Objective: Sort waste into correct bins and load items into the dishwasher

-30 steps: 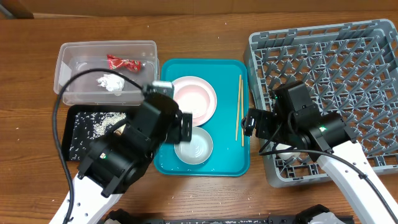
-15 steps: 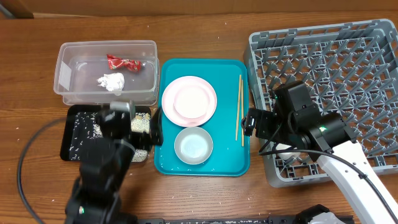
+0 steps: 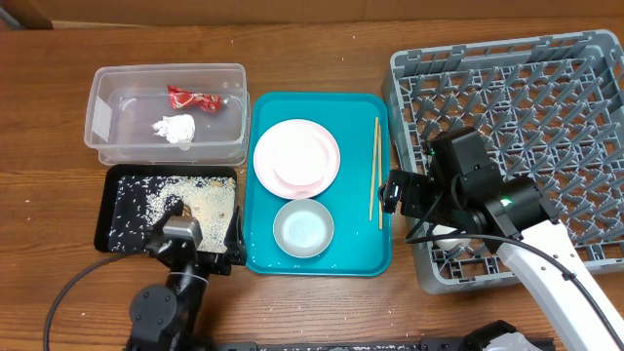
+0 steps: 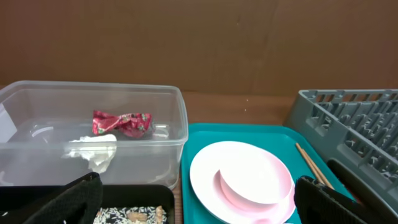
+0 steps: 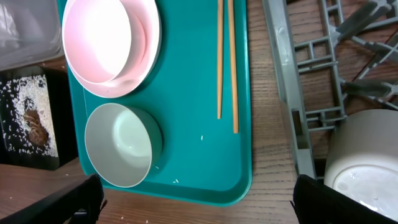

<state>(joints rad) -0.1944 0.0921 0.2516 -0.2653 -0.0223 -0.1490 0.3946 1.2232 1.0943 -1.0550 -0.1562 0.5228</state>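
Observation:
The clear tub (image 3: pixel 102 146) at the back left holds the red wrapper (image 3: pixel 190 98) and white tissue (image 3: pixel 175 128); both also show in the left wrist view, wrapper (image 4: pixel 122 122) and tissue (image 4: pixel 93 151). The black tray (image 3: pixel 122 190) holds rice grains with brown bits (image 3: pixel 200 202). The plate (image 3: pixel 327 161) with a bowl (image 5: pixel 99 34) on it, a second bowl (image 3: pixel 303 227) and the chopsticks (image 3: pixel 376 171) lie on the teal tray. A white cup (image 5: pixel 364 165) sits in the grey rack (image 3: pixel 517 88). My left gripper (image 3: pixel 195 251) is open and empty at the black tray's front edge. My right gripper (image 3: pixel 395 192) is open and empty over the gap between teal tray and rack.
The teal tray (image 3: pixel 356 249) sits between the black tray and the rack. A few loose grains lie on it (image 5: pixel 202 138). My left arm's black cable (image 3: pixel 68 292) loops above the wood at the front left.
My left arm has pulled back from over the teal tray to the front left, uncovering the black tray, plate and bowl. The right arm has not moved.

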